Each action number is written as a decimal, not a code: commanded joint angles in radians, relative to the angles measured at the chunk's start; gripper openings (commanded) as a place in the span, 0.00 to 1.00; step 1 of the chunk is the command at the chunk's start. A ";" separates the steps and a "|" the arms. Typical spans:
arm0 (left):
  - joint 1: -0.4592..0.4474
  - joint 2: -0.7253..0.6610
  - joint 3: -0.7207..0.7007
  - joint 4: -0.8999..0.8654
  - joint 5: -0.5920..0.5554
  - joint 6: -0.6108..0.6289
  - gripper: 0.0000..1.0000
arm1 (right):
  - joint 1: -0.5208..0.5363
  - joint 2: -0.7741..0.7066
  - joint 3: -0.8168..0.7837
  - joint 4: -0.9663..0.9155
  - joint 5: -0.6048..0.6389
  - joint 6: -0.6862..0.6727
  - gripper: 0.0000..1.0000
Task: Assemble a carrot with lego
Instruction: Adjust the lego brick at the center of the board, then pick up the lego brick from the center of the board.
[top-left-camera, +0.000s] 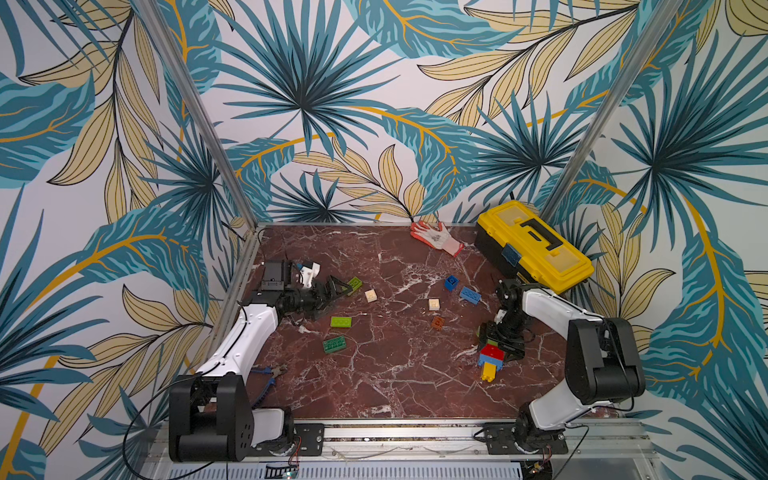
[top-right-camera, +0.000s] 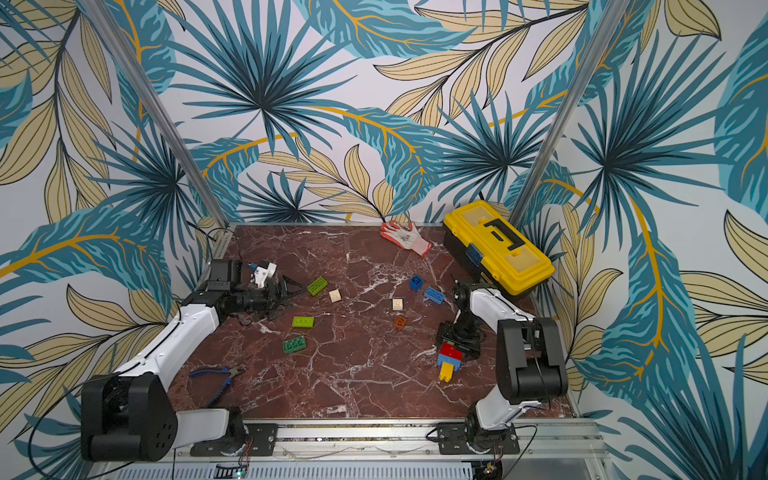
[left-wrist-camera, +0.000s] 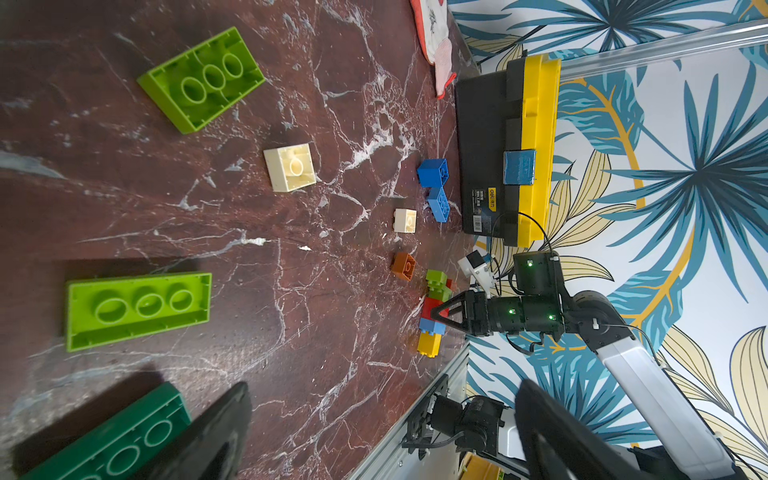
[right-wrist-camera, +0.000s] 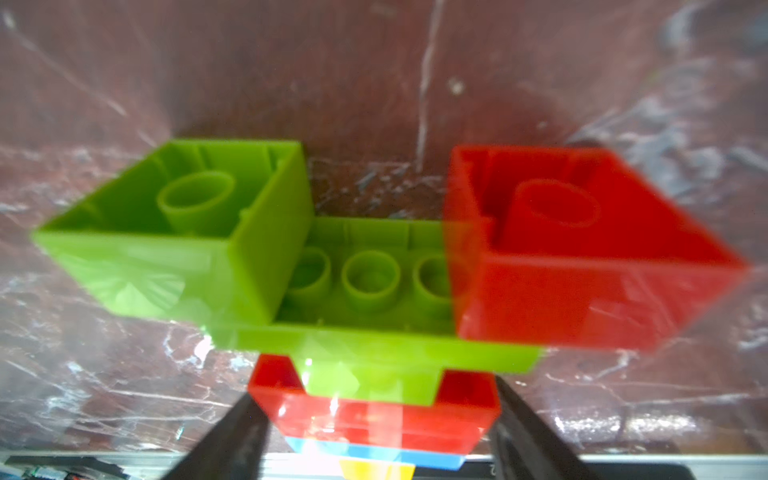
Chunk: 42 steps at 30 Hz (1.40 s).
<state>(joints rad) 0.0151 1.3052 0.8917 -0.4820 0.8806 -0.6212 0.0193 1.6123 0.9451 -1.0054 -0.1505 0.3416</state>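
The lego stack (top-left-camera: 491, 360) sits toward the lower right of the marble table (top-left-camera: 395, 382) in both top views. It has yellow, blue, red and lime layers, capped by one lime and one red square brick side by side.

Eight loose bricks are scattered to its left and above it:
- **Long green, three:** the upper lime brick (top-left-camera: 354, 285), the lower lime brick (top-left-camera: 340, 321) and the dark green brick (top-left-camera: 335, 345).
- **Cream squares, two:** the left cream brick (top-left-camera: 371, 295) and the right cream brick (top-left-camera: 434, 304).
- **Orange, one:** the orange brick (top-left-camera: 437, 322).
- **Blue, two:** the blue square brick (top-left-camera: 451, 282) and the blue long brick (top-left-camera: 470, 294).

The right gripper (top-left-camera: 496, 350) straddles the stack's red layer, with a black finger close against each side. I cannot tell whether it is pinching the stack or has let go.

At the left of the table, the left gripper (top-left-camera: 344, 294) has its jaws spread wide and holds nothing. Its tips are in the air, well above the table.
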 joint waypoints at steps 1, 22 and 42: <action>0.011 -0.021 -0.008 0.022 0.017 0.003 0.99 | -0.005 -0.047 0.039 -0.069 0.055 -0.006 0.93; 0.022 0.084 0.088 -0.172 -0.170 0.091 0.99 | 0.299 0.115 0.696 -0.262 0.142 -0.018 0.96; -0.077 0.189 0.149 -0.175 -0.099 0.176 0.99 | 0.257 0.727 1.179 -0.173 0.287 -0.371 0.82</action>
<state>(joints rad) -0.0544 1.4788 1.0191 -0.6476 0.7753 -0.4728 0.2939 2.3291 2.0903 -1.1893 0.1535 0.0441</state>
